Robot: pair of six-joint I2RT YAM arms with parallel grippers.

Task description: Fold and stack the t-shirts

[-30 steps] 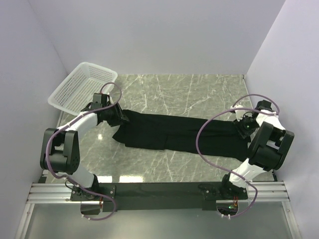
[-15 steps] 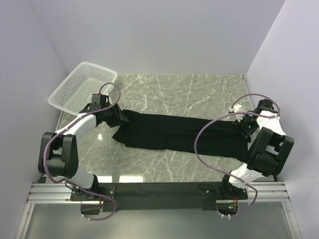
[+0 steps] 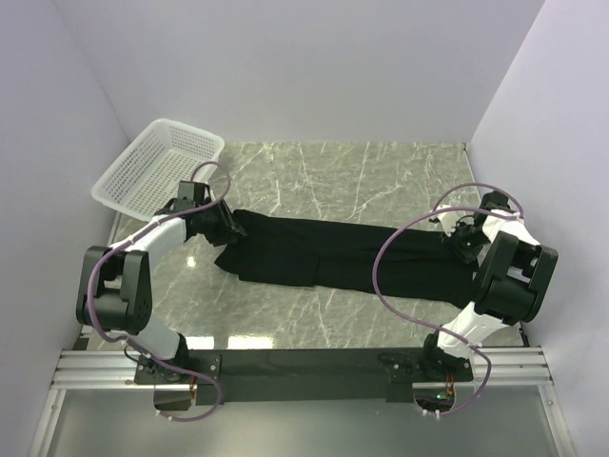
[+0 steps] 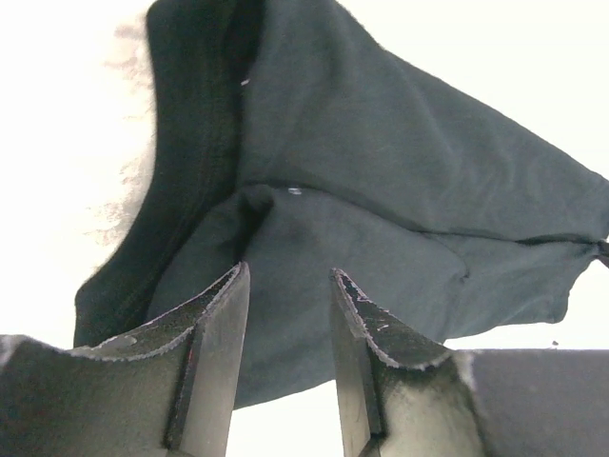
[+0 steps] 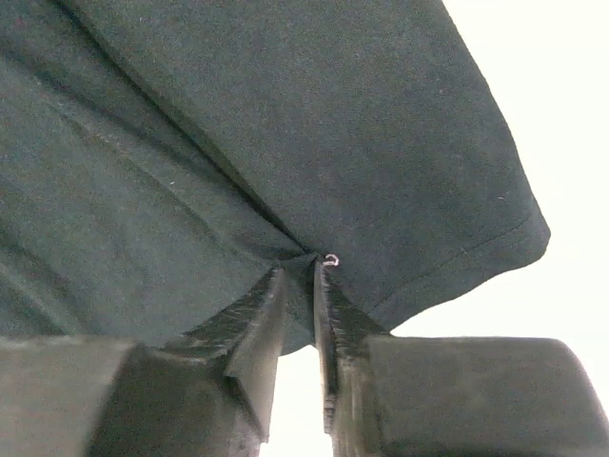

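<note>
A black t-shirt (image 3: 333, 255) lies stretched in a long band across the marble table (image 3: 362, 171). My left gripper (image 3: 226, 227) is at its left end. In the left wrist view the jaws (image 4: 288, 271) stand apart over the cloth's (image 4: 381, 171) edge, with a tiny light mark (image 4: 295, 190) just ahead. My right gripper (image 3: 464, 238) is at the shirt's right end. In the right wrist view it (image 5: 300, 265) is closing on a fold of the cloth (image 5: 238, 124) near the hem.
A white plastic mesh basket (image 3: 157, 167) stands at the back left, just beyond my left arm. Walls close in the table on the left, back and right. The black rail (image 3: 304, 362) with the arm bases runs along the near edge.
My right wrist has turned slightly at the shirt's right end. My left arm has moved only a little at the left end. The shirt lies about as before.
</note>
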